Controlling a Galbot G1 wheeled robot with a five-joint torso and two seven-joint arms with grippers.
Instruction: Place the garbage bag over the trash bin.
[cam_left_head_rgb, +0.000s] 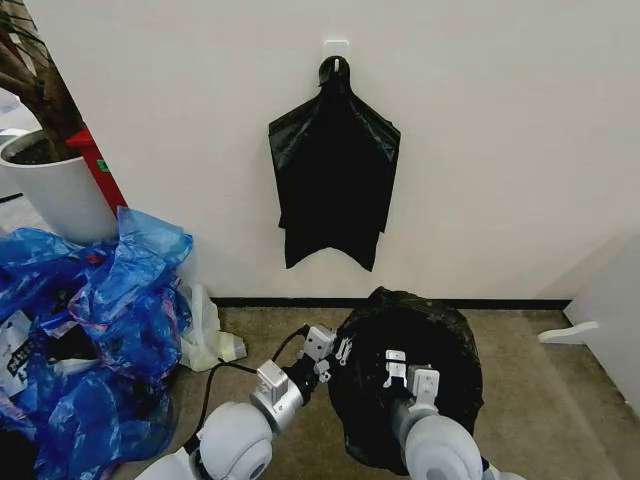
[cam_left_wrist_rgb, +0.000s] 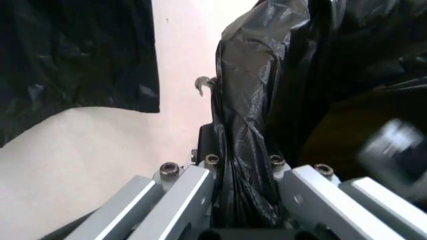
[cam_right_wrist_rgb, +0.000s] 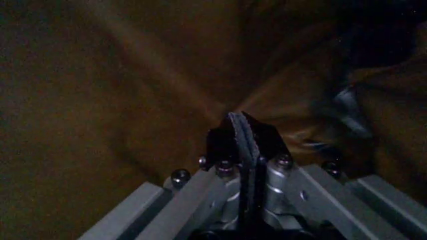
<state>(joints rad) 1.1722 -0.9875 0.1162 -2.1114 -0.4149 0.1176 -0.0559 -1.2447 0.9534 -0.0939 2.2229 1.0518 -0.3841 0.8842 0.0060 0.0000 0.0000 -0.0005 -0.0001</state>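
A glossy, wrinkled black plastic garbage bag (cam_left_head_rgb: 405, 375) is seen on the brown carpet (cam_left_head_rgb: 530, 400) below the white wall (cam_left_head_rgb: 480, 150), ballooned into a rounded mound directly ahead of the robot. The trash bin cannot be made out; it is judged to sit under the film. A flat black bundle (cam_left_head_rgb: 335, 180) is hung from a wall hook above, and crumpled blue plastic bags (cam_left_head_rgb: 100, 320) are heaped to the left beside a white plant pot (cam_left_head_rgb: 55, 195).

The left gripper (cam_left_head_rgb: 325, 352) is clamped on a gathered fold at the bag's left side, film being pinched between its jaws. The right gripper (cam_right_wrist_rgb: 241, 131) is closed inside the bag, its fingers pressed together with nothing between them.

The bag is judged light, limp and slippery, easily torn; it is best held at gathered hem folds. Open floor is offered to the right, while the blue heap crowds the left.
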